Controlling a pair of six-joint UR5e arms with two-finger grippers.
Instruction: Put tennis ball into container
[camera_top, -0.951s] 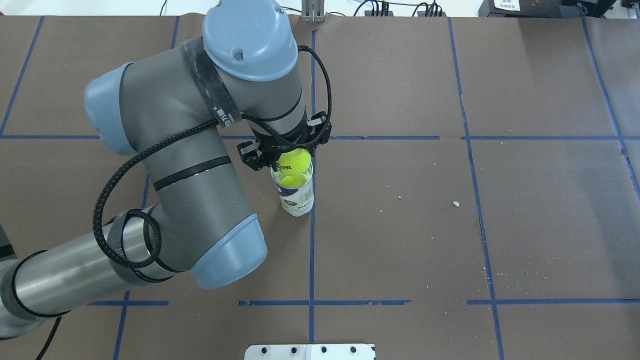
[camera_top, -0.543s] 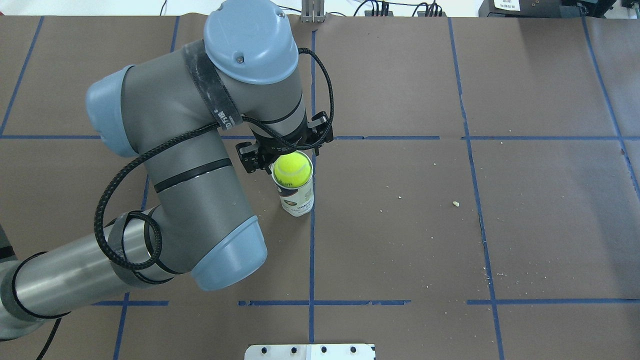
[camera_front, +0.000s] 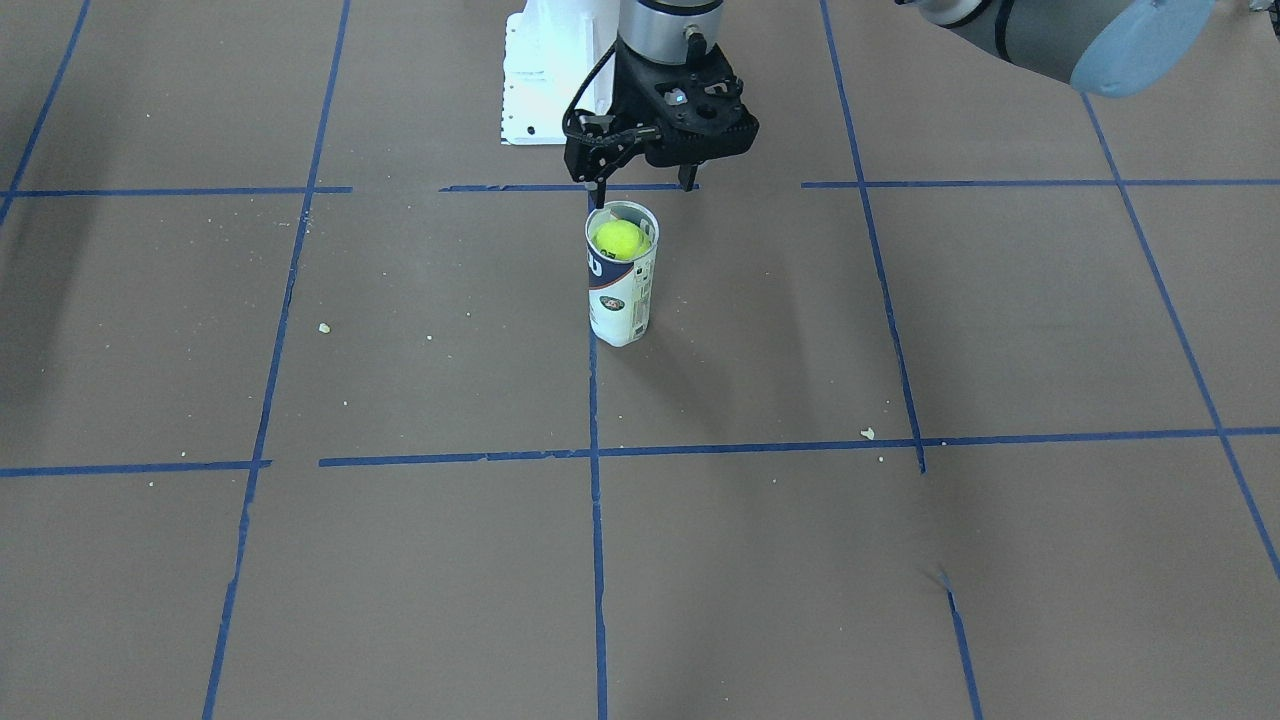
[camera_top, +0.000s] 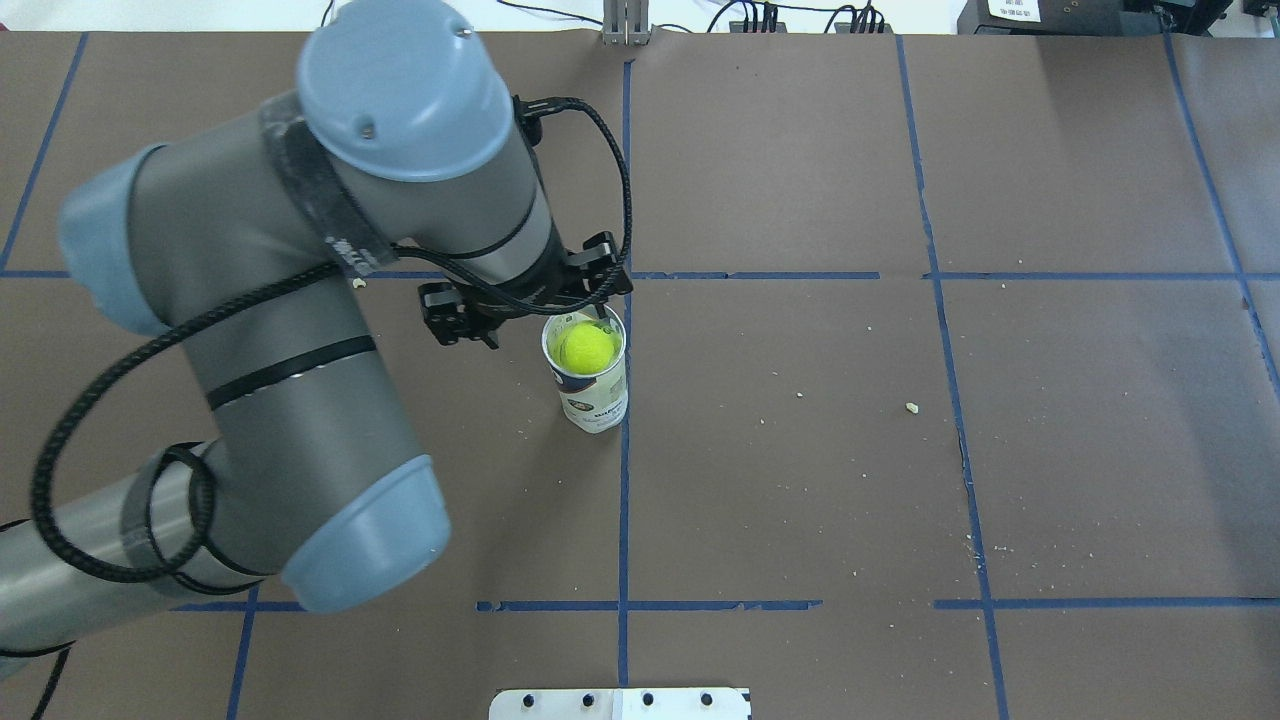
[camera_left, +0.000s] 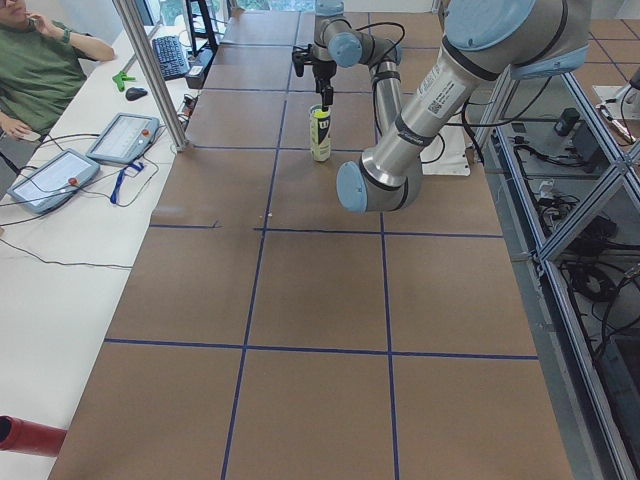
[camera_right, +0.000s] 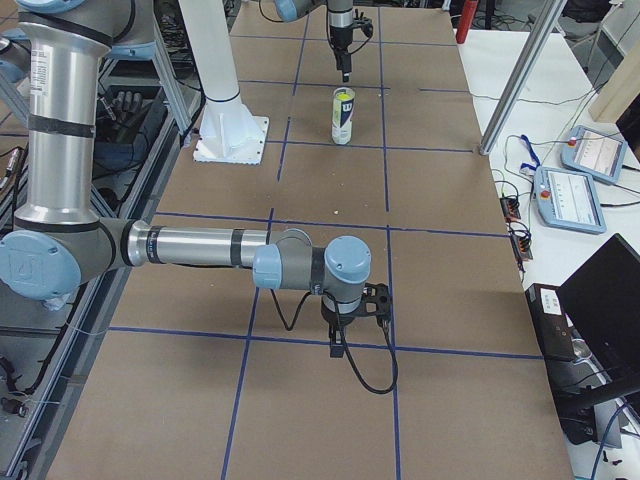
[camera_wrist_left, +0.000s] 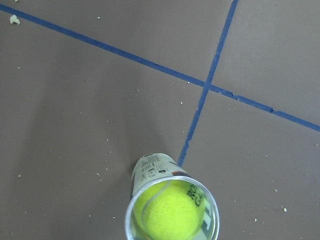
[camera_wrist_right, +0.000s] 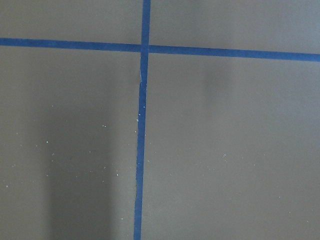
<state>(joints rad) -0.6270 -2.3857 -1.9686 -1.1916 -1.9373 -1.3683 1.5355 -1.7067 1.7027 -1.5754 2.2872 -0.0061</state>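
The yellow-green tennis ball (camera_top: 587, 346) lies inside the top of the clear container (camera_top: 597, 400), just below its rim. The container stands upright on a blue tape line. From the front, the tennis ball (camera_front: 619, 240) shows through the open mouth of the container (camera_front: 620, 300). My left gripper (camera_top: 535, 318) hangs open and empty just above the mouth, a little toward the robot's side (camera_front: 642, 192). The left wrist view looks down at the tennis ball (camera_wrist_left: 170, 210) in the container (camera_wrist_left: 152, 167). My right gripper (camera_right: 358, 325) hovers over bare table far from the container; it is open.
The table is covered in brown paper with blue tape grid lines and scattered crumbs. A white robot base plate (camera_front: 540, 90) sits behind the container. At the table's end are a metal post (camera_left: 150, 70), tablets (camera_left: 122, 137) and a seated operator (camera_left: 40, 70).
My left gripper opened and let go of the tennis ball, which dropped from the mouth down into the container. The left arm then rose and shifted to the view's left.
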